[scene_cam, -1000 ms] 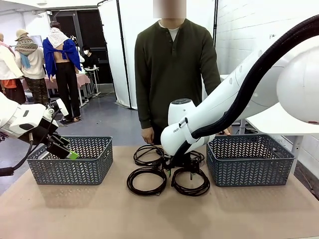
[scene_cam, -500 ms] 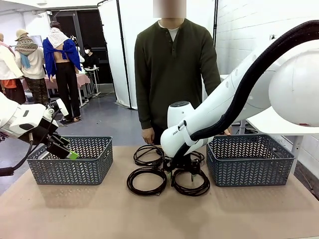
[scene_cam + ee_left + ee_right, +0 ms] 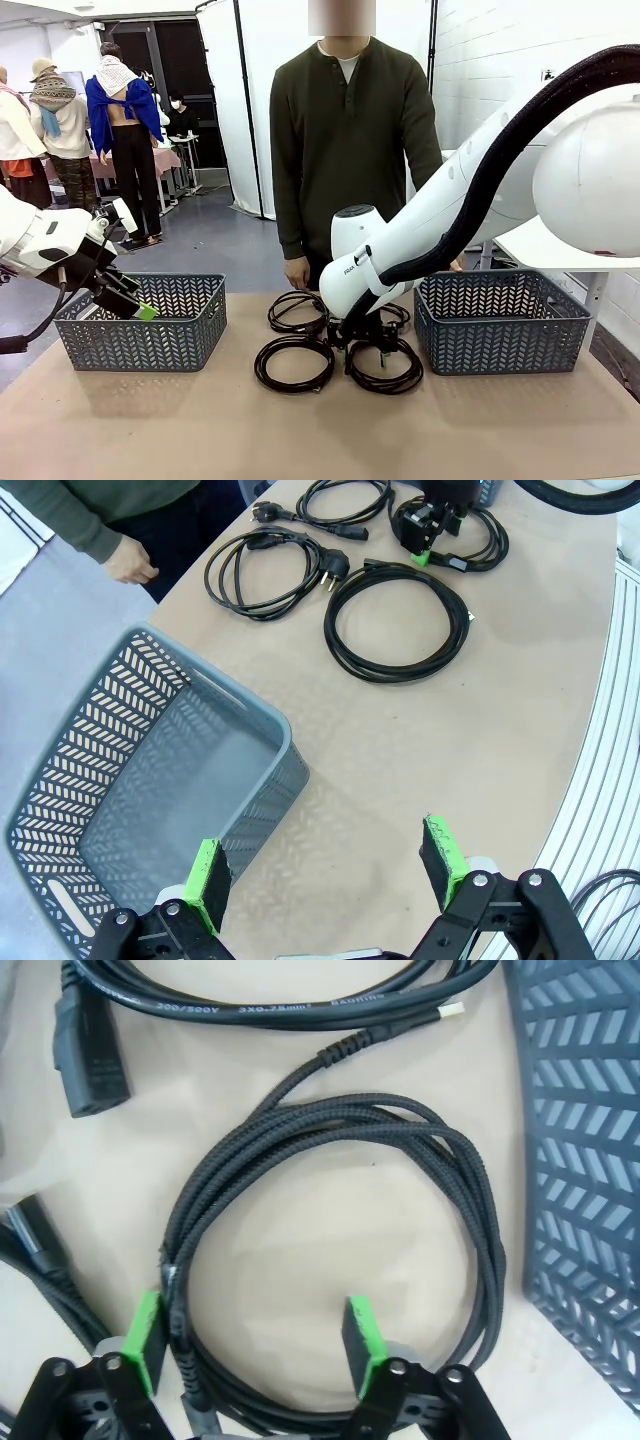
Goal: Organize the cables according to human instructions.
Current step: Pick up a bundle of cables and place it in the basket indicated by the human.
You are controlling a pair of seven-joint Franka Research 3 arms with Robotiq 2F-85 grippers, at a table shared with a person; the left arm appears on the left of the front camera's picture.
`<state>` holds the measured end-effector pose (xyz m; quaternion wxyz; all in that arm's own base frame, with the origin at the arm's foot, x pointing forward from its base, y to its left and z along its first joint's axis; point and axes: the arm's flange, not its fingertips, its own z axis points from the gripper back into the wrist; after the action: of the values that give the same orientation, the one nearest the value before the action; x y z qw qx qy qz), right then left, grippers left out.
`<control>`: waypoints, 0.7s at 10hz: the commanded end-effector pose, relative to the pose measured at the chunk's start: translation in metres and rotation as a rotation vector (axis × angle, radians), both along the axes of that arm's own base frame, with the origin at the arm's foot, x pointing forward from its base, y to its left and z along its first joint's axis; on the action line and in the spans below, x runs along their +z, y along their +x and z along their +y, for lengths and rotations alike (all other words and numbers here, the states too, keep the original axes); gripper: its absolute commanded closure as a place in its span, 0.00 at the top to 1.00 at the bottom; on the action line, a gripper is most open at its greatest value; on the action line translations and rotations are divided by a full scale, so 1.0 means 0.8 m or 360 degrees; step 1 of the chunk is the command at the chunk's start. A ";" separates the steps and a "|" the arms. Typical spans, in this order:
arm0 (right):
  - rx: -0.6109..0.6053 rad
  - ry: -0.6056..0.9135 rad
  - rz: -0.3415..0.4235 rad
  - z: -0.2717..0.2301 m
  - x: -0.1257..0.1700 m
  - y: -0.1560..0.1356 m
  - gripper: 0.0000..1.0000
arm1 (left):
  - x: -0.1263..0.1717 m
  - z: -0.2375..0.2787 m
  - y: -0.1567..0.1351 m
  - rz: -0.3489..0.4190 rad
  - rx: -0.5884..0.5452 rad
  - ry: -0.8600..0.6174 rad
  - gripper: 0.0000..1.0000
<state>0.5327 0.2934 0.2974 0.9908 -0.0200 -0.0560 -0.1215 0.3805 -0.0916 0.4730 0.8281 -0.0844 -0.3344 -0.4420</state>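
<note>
Left basket (image 3: 150, 335), right basket (image 3: 500, 330), cables (image 3: 295, 386) on the table (image 3: 200, 430) between.

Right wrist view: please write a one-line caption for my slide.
Right end effector, jaws open, straddles one side of a coiled braided cable beside a grey basket.

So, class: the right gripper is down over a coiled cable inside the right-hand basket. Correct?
No. The coiled cable under the right gripper lies on the table beside the basket, not inside it, as the right wrist view shows.
</note>
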 end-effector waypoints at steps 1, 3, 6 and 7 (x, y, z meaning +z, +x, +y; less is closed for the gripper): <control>-0.0028 -0.0023 0.0000 0.011 -0.001 0.005 0.50 | -0.002 0.001 0.002 0.0006 0.0007 -0.0021 1.00; 0.0004 0.0014 -0.0001 0.016 0.003 0.004 0.15 | -0.002 0.001 0.002 0.0006 0.0007 -0.0021 1.00; 0.0045 0.0047 -0.0018 0.021 0.012 -0.002 0.00 | -0.002 0.001 0.002 0.0006 0.0007 -0.0021 1.00; 0.0046 0.0049 -0.0025 0.022 0.016 -0.003 0.00 | -0.002 0.001 0.002 0.0006 0.0007 -0.0021 1.00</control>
<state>0.5293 0.3094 0.3058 0.9920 -0.0101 -0.0616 -0.1096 0.3806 -0.0916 0.4730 0.8281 -0.0845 -0.3344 -0.4419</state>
